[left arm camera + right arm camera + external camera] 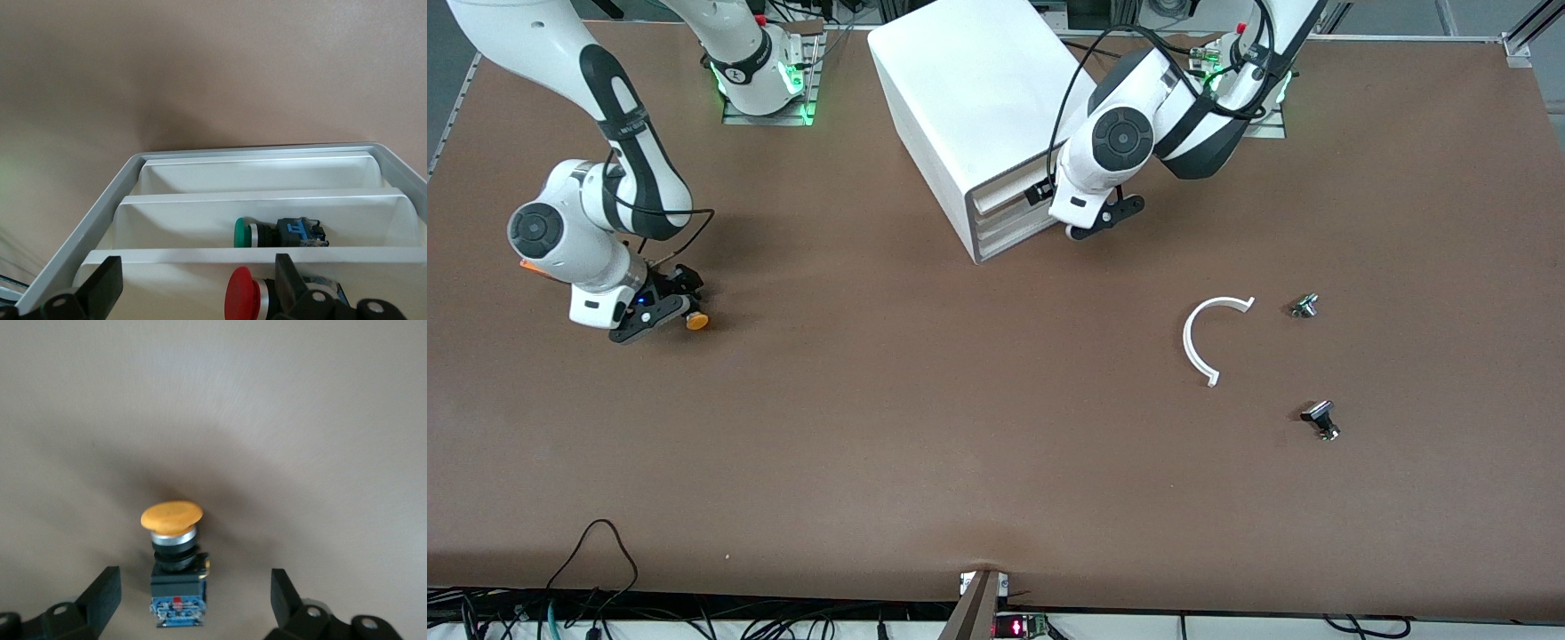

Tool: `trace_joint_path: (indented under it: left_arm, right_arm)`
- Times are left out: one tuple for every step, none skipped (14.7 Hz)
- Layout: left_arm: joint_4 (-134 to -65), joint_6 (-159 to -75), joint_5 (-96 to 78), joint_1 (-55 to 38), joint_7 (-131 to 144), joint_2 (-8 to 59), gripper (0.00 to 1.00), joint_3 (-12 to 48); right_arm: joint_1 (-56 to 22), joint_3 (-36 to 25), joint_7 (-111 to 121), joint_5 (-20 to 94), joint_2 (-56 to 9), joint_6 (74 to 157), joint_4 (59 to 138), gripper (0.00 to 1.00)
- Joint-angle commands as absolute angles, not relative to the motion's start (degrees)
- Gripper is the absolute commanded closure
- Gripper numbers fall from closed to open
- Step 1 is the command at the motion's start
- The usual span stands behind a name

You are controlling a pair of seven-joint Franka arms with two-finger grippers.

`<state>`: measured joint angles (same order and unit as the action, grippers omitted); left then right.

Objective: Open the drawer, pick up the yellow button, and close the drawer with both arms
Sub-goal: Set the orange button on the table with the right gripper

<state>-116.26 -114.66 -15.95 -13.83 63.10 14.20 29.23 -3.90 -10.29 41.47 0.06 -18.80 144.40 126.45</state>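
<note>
Judging from where things lie, you are past the midpoint: the small push button with the round orange cap and black body [172, 560] is out of the cabinet and lies on the brown desk [925, 427] toward the right arm's end, well apart from the large white box-shaped cabinet [969, 107]. The right gripper [193, 600] sits low around it with its black fingers [100, 597] spread wide, one on each side and neither touching the button, so you can count the button as set down and let go.

What is left is the closing. The wide shallow white top drawer [220, 263] looks to be pulled out a little from the cabinet front, with the lower drawers stepped out below it; a red-capped button [241, 293] shows in the lowest tray in the left wrist view and a green-capped one [243, 232] in the tray above it. The left gripper [193, 290] hangs just over the drawer fronts, fingers [103, 287] wide and holding nothing.

You should still push that top drawer flush, a job meant for the left arm. A white curved plastic arc [1202, 340] and two small black-and-silver parts [1305, 306] [1320, 418] lie toward the left arm's end, untouched.
</note>
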Motion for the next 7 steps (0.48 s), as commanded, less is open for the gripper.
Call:
trace_joint_path:
  left_arm:
    - [-117.1, -113.6, -17.7, -12.7, 62.5, 12.5, 0.00, 30.0]
    - [-116.3, -113.8, -17.6, -11.5, 62.3, 12.4, 0.00, 29.4]
    - [-115.1, -113.8, -17.3, -10.6, 62.1, 12.4, 0.00, 28.4]
    - [-113.8, -113.8, -17.0, -10.5, 61.3, 12.4, 0.00, 26.6]
    - [-111.2, -113.5, -16.6, -10.4, 57.4, 12.4, 0.00, 22.7]
    - [-110.0, -112.7, -16.6, -10.1, 54.8, 12.3, 0.00, 20.8]
    - [-108.5, -110.9, -16.6, -9.8, 51.9, 12.2, 0.00, 19.0]
  right_arm:
    - [-3.5, -8.5, 42.2, 1.5, -16.8, 135.9, 119.0, 0.00]
    - [-3.6, -8.5, 42.2, 1.6, -16.6, 133.2, 116.7, 0.00]
    - [-3.6, -8.5, 42.3, 3.2, -16.6, 130.2, 114.0, 0.00]
    - [-3.9, -8.5, 42.4, 5.9, -16.6, 127.5, 111.4, 0.00]
    - [-4.4, -8.5, 42.4, 9.1, -16.9, 123.1, 107.0, 0.00]
    - [-4.7, -8.5, 42.2, 9.5, -16.8, 121.7, 105.4, 0.00]
    - [-5.0, -8.5, 41.7, 9.6, -16.7, 120.7, 103.9, 0.00]
